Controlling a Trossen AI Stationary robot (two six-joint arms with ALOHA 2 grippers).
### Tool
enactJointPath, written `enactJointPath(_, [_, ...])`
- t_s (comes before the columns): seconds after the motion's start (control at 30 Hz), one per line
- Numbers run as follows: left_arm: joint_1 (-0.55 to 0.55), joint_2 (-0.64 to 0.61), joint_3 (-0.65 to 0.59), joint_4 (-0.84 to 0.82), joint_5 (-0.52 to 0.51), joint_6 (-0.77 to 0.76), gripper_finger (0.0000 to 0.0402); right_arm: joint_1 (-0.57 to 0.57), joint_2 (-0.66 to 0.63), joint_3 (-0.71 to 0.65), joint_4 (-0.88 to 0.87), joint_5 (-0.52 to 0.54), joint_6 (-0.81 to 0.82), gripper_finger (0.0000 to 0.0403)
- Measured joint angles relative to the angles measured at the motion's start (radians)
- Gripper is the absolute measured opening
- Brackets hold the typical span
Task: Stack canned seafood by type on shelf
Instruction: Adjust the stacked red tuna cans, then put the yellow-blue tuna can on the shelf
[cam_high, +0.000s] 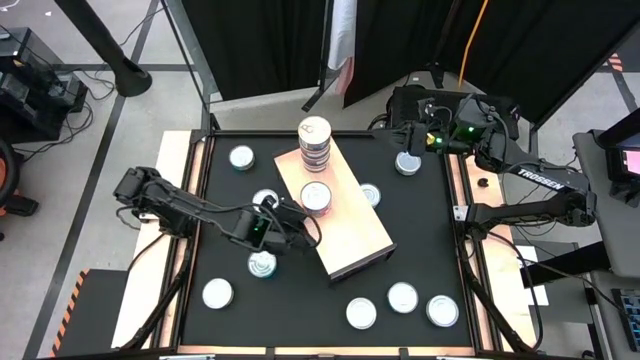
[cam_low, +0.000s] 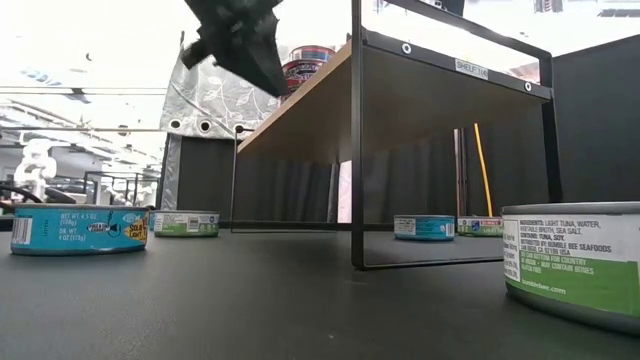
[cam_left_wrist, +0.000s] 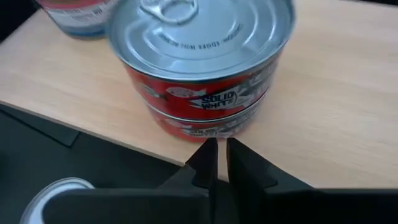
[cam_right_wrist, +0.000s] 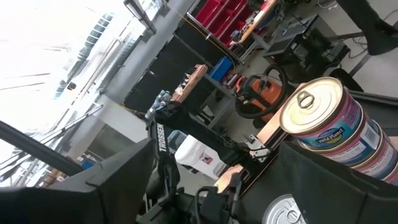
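Left wrist view: left gripper (cam_left_wrist: 217, 163) beside red tins (cam_left_wrist: 202, 68).

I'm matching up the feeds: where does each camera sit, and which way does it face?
High: overhead, straight down; both arms, shelf.
Low: tabletop level, looking across; tins, one arm above.
Left wrist: on left arm, facing red tins; left gripper shut, empty.
Right wrist: on right arm, facing tall stack; right gripper open.
High and right wrist share the tall stack.
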Motion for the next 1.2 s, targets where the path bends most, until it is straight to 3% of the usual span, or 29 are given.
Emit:
enactJointPath(0.53, [0.159,0.044,0.001,0.098,-0.007,0.001,0.0036,0.000,0.000,0.000,0.000,-0.113,-0.016,0.0336])
enactJointPath(0.7, [0.147,-0.031,0.015,0.101,0.079,0.002,0.0036,0.000,-0.015,0.000,-0.012,-0.166,-0.012,0.0336])
enactJointPath(0.83, [0.092,-0.110,0.020,0.074,0.142,0.005,0.0036,-0.001,-0.051,0.000,-0.132,-0.159,-0.052,0.0336])
enactJointPath(0.93, [0.053,-0.156,0.020,-0.057,0.124,-0.106,0.0036,-0.002,-0.062,0.001,-0.345,-0.116,-0.159,0.0333])
enactJointPath(1.0, [0.032,-0.176,0.020,-0.168,0.095,-0.196,0.0036,-0.002,-0.044,-0.011,-0.490,-0.107,-0.249,0.0321])
enactJointPath(1.07, [0.022,-0.184,0.019,-0.230,0.078,-0.255,0.0036,-0.002,-0.020,-0.065,-0.524,-0.111,-0.323,0.0296])
enactJointPath(1.2, [0.018,-0.199,0.019,-0.242,0.075,-0.267,0.0036,-0.003,0.027,-0.204,-0.383,-0.115,-0.369,0.0215])
